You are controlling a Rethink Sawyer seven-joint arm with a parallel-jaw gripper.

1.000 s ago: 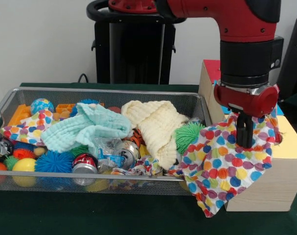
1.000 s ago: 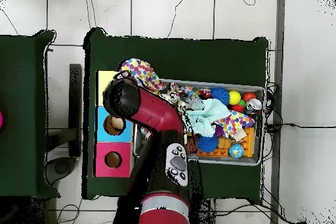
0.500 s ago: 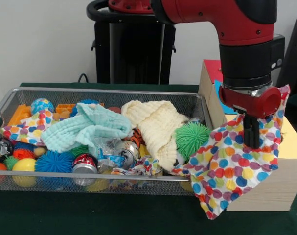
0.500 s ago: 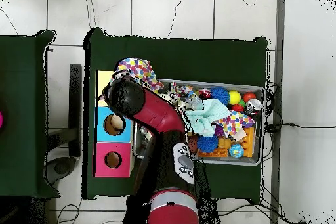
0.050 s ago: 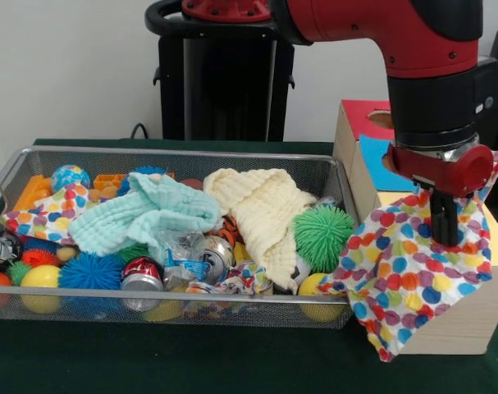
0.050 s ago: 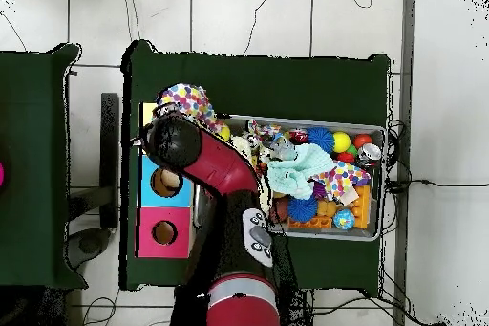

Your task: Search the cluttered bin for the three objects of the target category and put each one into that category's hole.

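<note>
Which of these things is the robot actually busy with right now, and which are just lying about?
In use:
- gripper
- polka-dot cloth, hanging from it
- wooden box with the holes

Lying about in the wire bin:
- mint cloth
- cream cloth
- green spiky ball
- crushed cans

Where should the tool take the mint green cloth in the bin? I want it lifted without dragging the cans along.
On the raised fold near the middle of the mint green cloth, coming straight down from above. It lies bunched on top of the clutter there, while its front edge overlaps the cans.
</note>
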